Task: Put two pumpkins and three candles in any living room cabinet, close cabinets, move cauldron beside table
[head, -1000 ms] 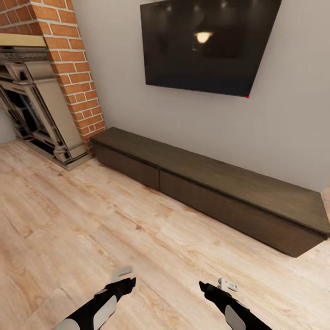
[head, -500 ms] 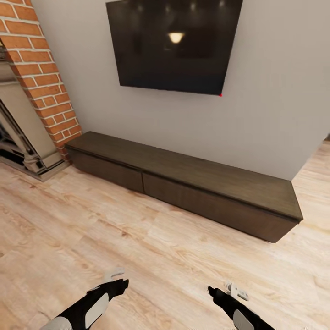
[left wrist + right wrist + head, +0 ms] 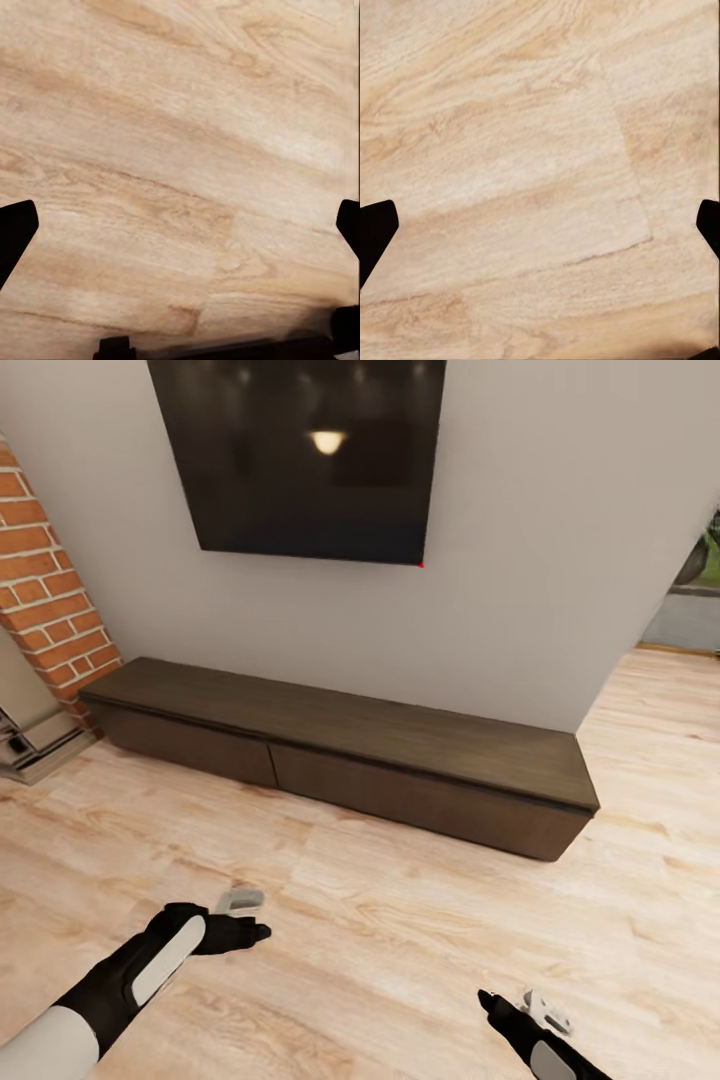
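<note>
The cabinet [image 3: 340, 725], a long low dark-brown unit, stands against the grey wall with both drawer fronts shut and its top bare. My left gripper [image 3: 248, 918] hovers over the wooden floor well short of the cabinet. In the left wrist view its fingers [image 3: 15, 229] stand wide apart with nothing but floor between them. My right gripper [image 3: 522, 1002] hangs low at the picture's bottom right, also open over bare floor [image 3: 540, 187]. The pumpkins, the candles and the cauldron are out of view.
A black TV [image 3: 300, 460] hangs on the wall above the cabinet. A brick fireplace [image 3: 40, 600] flanks the cabinet's left end. At the right, the wall ends at an opening [image 3: 690, 610] into another room. Wooden floor [image 3: 400, 920] lies between me and the cabinet.
The camera has turned right, so the cabinet and TV sit further left in the picture and the fireplace is mostly gone. My left arm has reached further forward; the right sits slightly lower.
</note>
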